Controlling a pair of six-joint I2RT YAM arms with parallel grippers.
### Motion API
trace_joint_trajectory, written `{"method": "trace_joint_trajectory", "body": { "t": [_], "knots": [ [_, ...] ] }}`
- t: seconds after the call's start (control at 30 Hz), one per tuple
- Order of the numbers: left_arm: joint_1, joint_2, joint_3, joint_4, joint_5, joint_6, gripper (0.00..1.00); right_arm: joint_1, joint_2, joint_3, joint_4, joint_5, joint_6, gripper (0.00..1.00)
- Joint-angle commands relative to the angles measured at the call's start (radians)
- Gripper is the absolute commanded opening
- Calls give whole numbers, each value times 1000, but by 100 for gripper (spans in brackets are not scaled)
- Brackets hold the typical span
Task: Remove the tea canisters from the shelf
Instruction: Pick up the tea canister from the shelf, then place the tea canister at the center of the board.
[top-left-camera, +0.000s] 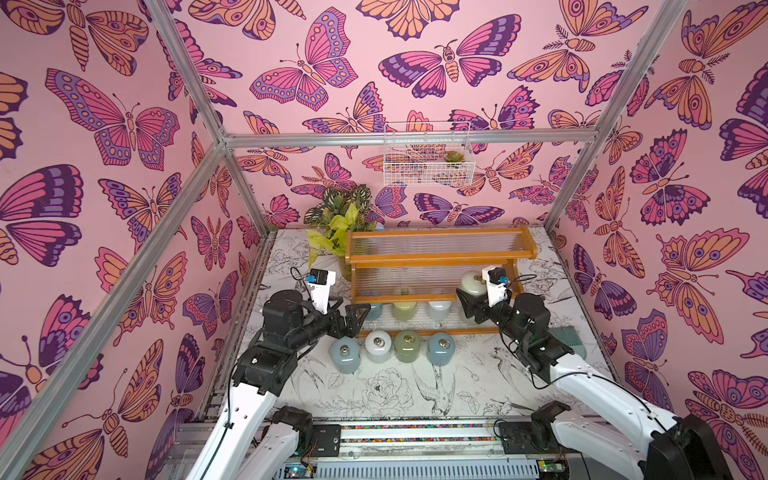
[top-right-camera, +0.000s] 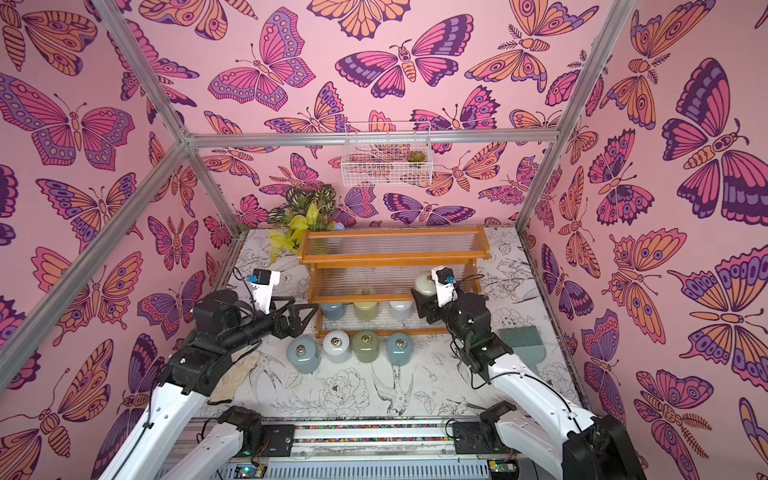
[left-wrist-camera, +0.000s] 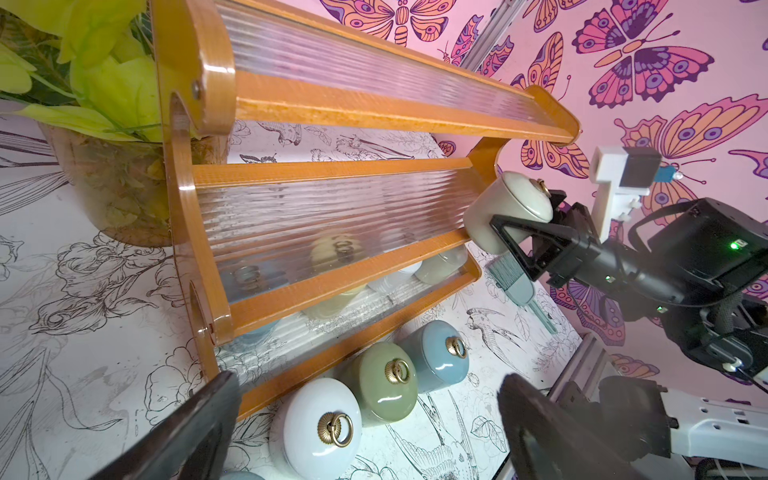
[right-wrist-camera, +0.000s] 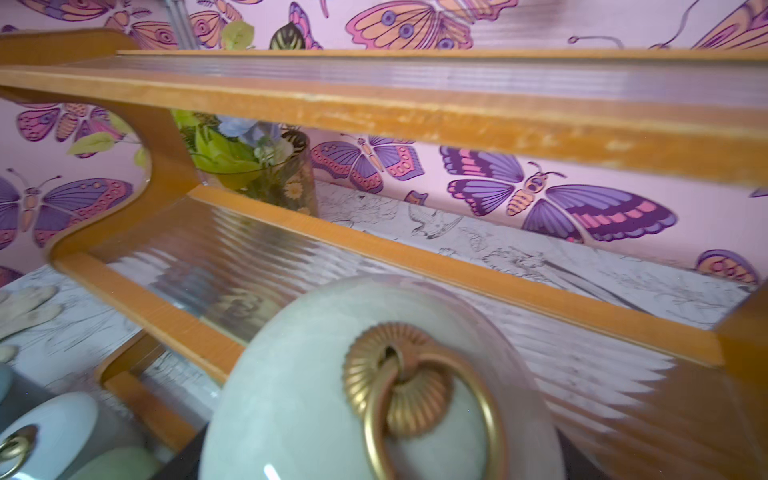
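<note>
The right tool (top-left-camera: 466, 296) pinches a cream canister (left-wrist-camera: 511, 199) round its body, just under the lid, at the right end of the middle tier of the shelf (top-left-camera: 432, 260). Whether its base rests on the ribbed panel or hangs clear I cannot tell. The left tool (top-left-camera: 360, 316) stands spread and empty, the low tier's left end just ahead of it.

The tea canisters look like glazed ware: hard, slick, likely weighty for their size, and apt to chip if dropped. The lid probably only sits on, so the gold ring is a poor hold. A squeeze across the straight wall below the lid seems safest.

I count nine:
- One is in the right tool.
- Four are on the low tier, below that tool: a dusky blue canister (top-left-camera: 374, 311), a yellowish canister (top-left-camera: 404, 309), a whitish canister (top-left-camera: 439, 308) and a pale canister (left-wrist-camera: 440, 266), dim behind the panel.
- Four stand in a row on the tabletop (top-left-camera: 415, 395), between the two tools: a grey-blue canister (top-left-camera: 345, 353), a white canister (top-left-camera: 379, 343), a sage canister (top-left-camera: 408, 341) and a blue canister (top-left-camera: 441, 345)
</note>
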Motion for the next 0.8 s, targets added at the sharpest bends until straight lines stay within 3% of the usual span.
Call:
{"method": "trace_joint_trajectory", "body": {
  "t": [0.0,0.37,0.57,0.77],
  "knots": [
    [-4,4,19,18,-20,-10,100,63,-28,20,38,-110,13,66],
    [-5,19,9,18,-38,-3,100,424,31,74,-1,-60,-64,67],
    [-3,31,2,18,-56,-1,100,601,170,99,79,-41,-92,69],
    [-4,35,-1,19,-51,-8,100,691,333,118,237,-37,-75,69]
  ]
}}
